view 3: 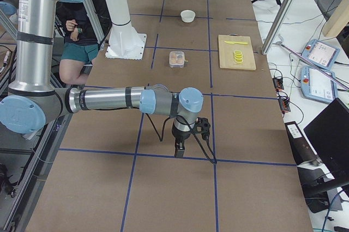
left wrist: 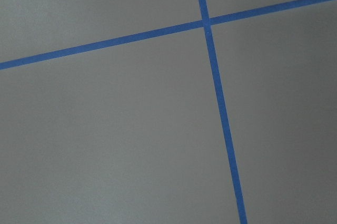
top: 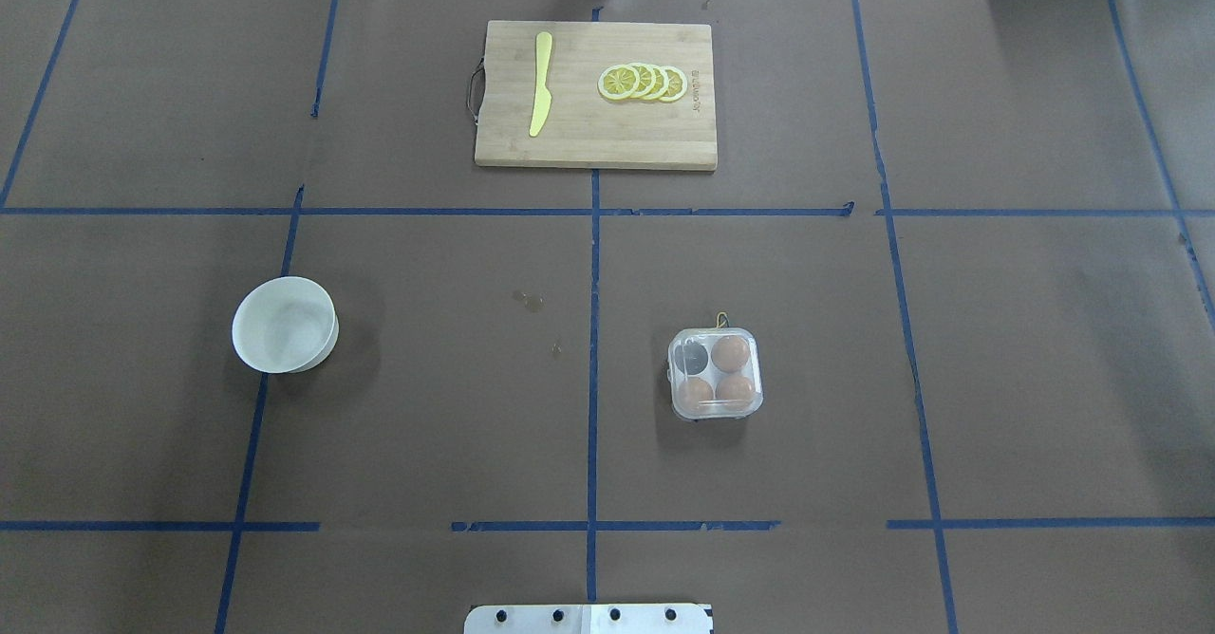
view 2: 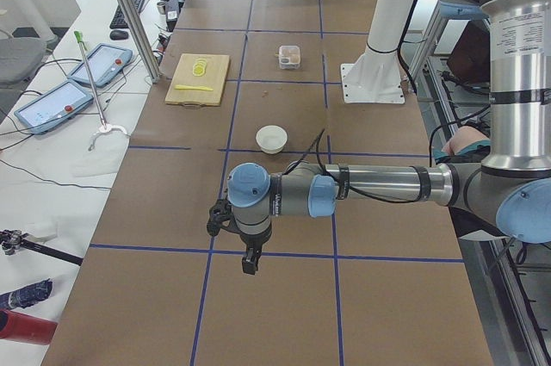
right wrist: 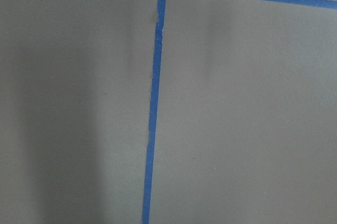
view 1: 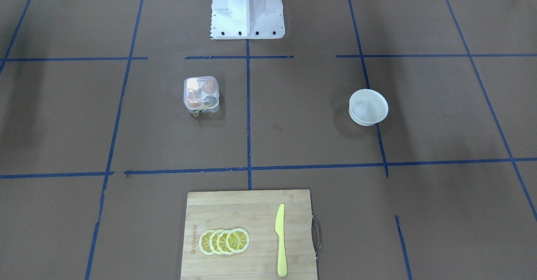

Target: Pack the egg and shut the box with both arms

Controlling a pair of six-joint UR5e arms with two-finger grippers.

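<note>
The box (top: 715, 373) sits on the table (top: 427, 406), on the robot's right half, with three eggs (top: 730, 352) in its cups and one cup bare. Its clear lid looks down, but whether it is latched is hard to make out. If unlatched, a nudge could spring it open. The left end effector (view 2: 248, 256) and right end effector (view 3: 179, 148) hang well apart from it, and I cannot tell how far either is open.
</note>
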